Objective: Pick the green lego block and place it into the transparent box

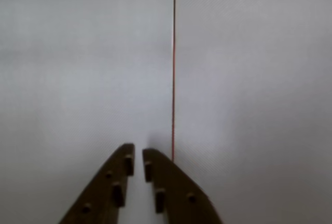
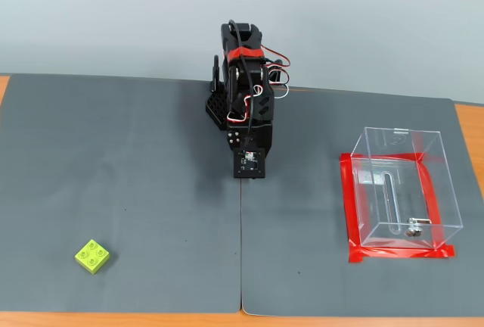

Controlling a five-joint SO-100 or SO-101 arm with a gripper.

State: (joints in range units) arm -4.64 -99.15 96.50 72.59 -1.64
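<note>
Though nearly pressed together, with only a thin slit between the tips, pinching nothing: so stands the claw (image 1: 138, 155) in the wrist view, empty and pointed at bare grey mat (image 1: 78, 68). Two dark brown fingers (image 1: 106, 187) rising from the 6 o'clock edge, each with small raised pads on its inner face. Just right of the tips, running up toward 12 o'clock, a thin dark seam with a red tinge (image 1: 174, 53).

Seen in the fixed view, folded compactly over its base near 12 o'clock of the mat: the black arm (image 2: 243, 92), red tape round its upper part, wires looping at its right side, wrist camera board (image 2: 248, 162) facing down toward 6 o'clock. Claw itself hidden there beneath the arm.

Well apart from the arm, down at about 8 o'clock: the block (image 2: 91, 256), lime green, four studs up, flat on the mat. Off at 4 o'clock, equally clear of the arm: the box (image 2: 435, 183), upright, see-through, edged by red tape (image 2: 349, 206), a small metal fitting (image 2: 413, 228) at its base. Block and box far apart, at opposite sides of the seam.
</note>
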